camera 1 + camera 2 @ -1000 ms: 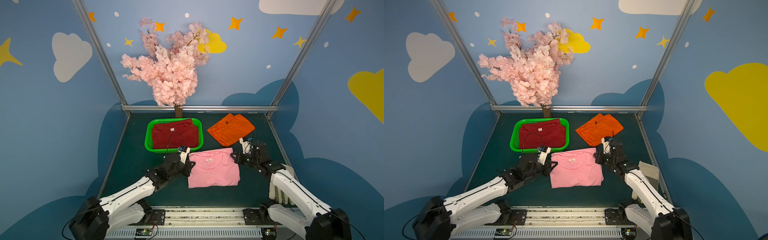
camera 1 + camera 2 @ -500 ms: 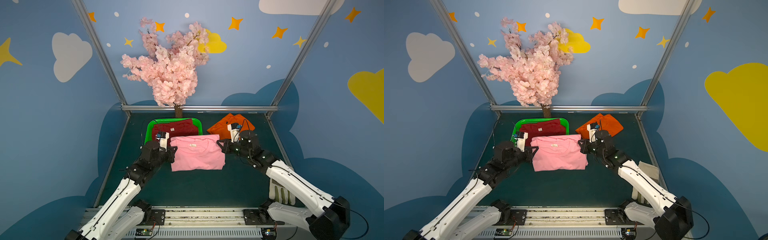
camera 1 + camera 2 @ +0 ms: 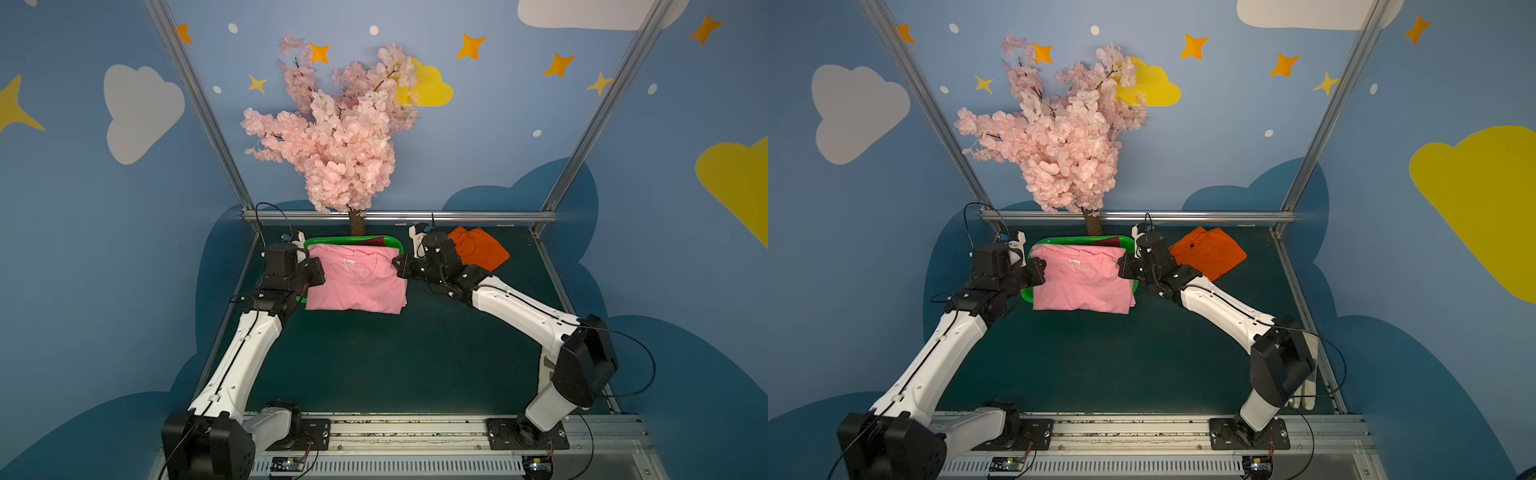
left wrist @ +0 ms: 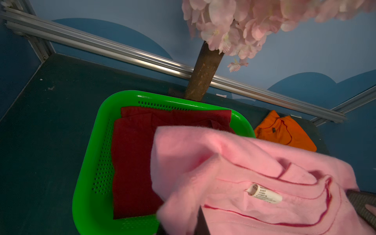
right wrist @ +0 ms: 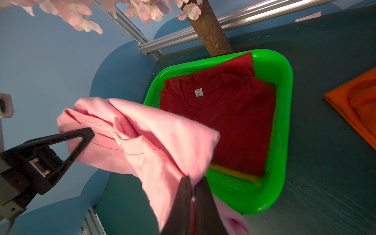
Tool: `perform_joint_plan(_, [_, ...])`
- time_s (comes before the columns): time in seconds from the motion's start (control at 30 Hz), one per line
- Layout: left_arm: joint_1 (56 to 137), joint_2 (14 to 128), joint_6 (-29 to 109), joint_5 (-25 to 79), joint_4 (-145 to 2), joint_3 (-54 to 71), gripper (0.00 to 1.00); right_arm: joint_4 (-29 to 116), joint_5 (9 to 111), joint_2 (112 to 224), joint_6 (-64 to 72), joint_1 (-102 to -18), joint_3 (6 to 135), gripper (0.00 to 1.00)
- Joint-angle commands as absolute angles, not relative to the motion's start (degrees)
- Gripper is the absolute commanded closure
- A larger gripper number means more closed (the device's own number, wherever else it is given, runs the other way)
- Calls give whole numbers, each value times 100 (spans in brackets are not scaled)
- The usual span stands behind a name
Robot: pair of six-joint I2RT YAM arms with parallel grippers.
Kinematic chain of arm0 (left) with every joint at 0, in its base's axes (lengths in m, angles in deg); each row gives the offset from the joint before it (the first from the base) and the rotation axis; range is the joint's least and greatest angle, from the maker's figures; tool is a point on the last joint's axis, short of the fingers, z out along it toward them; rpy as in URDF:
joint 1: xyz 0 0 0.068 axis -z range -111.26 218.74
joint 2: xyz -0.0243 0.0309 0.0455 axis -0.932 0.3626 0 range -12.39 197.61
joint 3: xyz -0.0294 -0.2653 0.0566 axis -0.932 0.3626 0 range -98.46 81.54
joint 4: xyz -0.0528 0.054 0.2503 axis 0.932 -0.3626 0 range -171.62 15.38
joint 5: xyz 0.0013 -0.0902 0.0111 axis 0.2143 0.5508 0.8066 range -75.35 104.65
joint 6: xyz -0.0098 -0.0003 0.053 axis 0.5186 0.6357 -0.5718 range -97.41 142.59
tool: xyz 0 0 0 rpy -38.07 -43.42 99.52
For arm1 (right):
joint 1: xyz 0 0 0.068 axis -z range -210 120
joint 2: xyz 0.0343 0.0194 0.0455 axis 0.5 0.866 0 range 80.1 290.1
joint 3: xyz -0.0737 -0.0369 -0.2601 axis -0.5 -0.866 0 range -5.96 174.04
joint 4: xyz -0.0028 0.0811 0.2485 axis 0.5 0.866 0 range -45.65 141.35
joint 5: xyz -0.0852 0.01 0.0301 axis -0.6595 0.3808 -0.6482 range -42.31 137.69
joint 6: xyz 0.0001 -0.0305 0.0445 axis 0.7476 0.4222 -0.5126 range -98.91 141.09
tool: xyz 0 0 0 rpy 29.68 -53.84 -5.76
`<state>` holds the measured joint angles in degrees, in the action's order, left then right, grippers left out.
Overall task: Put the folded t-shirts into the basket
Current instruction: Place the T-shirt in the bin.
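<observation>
Hanging between the two arms, the pink t-shirt (image 3: 357, 282) is held above the green basket (image 4: 89, 162). One side edge is clamped in the closed jaws of the left gripper (image 3: 318, 272), and the opposite edge in those of the right gripper (image 5: 193, 183). A dark red t-shirt (image 5: 223, 122) is laid in the basket over a yellow t-shirt (image 5: 234, 174). An orange t-shirt (image 3: 478, 249) is seen on the table (image 3: 395, 353), beside the basket.

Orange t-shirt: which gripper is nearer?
Right. The right gripper, gripping the pink t-shirt, is beside the orange t-shirt; the left gripper holds the far edge, across the basket.
</observation>
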<state>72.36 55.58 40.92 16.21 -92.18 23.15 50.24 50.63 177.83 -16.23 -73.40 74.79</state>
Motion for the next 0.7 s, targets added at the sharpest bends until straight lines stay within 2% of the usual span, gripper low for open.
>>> perform_joint_plan(0.0, [7058, 5807, 3958, 1503, -9035, 2073, 97, 4778, 5022, 18276, -1630, -7327, 8010, 100])
perform_joint_plan(0.27, [6884, 6675, 3733, 1371, -8833, 1768, 97, 4930, 5367, 19456, -1411, -7077, 8940, 100])
perform_joint_plan(0.67, [6834, 7813, 3320, 1222, -8945, 1083, 97, 5733, 5312, 20647, -814, -6957, 10309, 100])
